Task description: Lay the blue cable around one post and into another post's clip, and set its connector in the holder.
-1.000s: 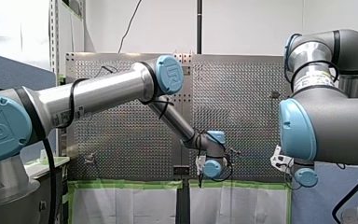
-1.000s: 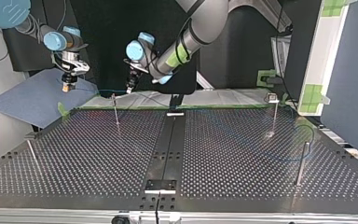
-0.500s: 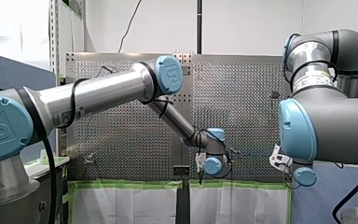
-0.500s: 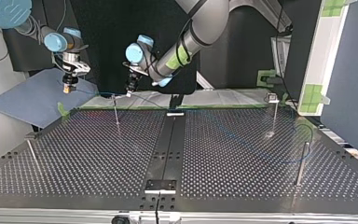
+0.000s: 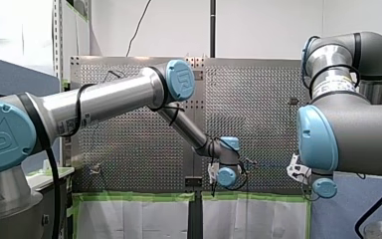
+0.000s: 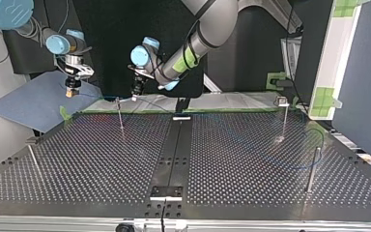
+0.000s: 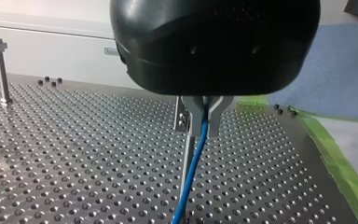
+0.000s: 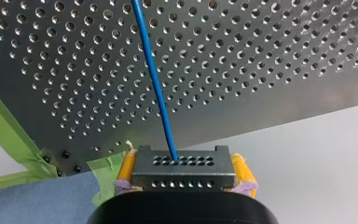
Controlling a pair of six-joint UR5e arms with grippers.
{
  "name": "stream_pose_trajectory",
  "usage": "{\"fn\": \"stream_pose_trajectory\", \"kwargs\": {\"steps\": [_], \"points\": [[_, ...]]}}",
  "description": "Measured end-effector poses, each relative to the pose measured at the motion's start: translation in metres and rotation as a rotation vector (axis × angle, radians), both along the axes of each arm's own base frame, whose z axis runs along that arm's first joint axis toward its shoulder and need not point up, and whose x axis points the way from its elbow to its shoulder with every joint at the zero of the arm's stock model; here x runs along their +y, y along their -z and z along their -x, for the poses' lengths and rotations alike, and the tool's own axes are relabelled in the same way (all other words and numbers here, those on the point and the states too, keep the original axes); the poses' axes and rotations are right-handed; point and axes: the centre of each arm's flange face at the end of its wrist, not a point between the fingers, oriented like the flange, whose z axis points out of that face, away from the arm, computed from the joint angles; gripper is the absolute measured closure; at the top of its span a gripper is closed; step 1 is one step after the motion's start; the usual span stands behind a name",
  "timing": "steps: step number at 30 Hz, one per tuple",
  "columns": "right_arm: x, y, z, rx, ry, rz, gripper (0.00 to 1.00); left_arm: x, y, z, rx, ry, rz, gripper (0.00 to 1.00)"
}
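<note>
Right end effector (image 8: 185,164) clamps connector (image 8: 184,177); left end effector (image 7: 204,117) pinches cable (image 7: 190,173).

Perforated metal table (image 6: 246,159) gleams; blue cable (image 8: 156,88) looks glossy.

In the top view our left arm (image 6: 200,36) enters at twelve o'clock and slants toward eight o'clock. The left gripper (image 7: 205,116) points down, its metal fingers (image 7: 217,111) pinched on the blue cable (image 7: 192,168). Our right arm (image 6: 53,42) enters at eleven o'clock. The right gripper (image 8: 184,161) hangs straight down, its yellow pads (image 8: 243,171) clamped on the connector (image 8: 186,177).
</note>
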Motion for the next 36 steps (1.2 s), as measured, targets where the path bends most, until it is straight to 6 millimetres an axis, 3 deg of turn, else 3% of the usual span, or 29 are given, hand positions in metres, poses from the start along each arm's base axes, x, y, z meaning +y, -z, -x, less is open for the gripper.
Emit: {"fn": "stream_pose_trajectory", "kwargs": {"steps": [10,21,36], "points": [[-0.001,0.000,0.000,0.000,-0.001,0.002,1.00,0.001,0.016,-0.002,0.022,0.000,-0.021,1.00],[-0.004,-0.001,-0.001,0.001,-0.003,0.005,1.00,-0.004,0.000,-0.018,0.013,-0.009,-0.004,1.00],[-0.009,-0.002,-0.004,0.001,-0.010,0.005,1.00,0.007,0.003,-0.030,0.020,-0.013,-0.006,1.00]]}}
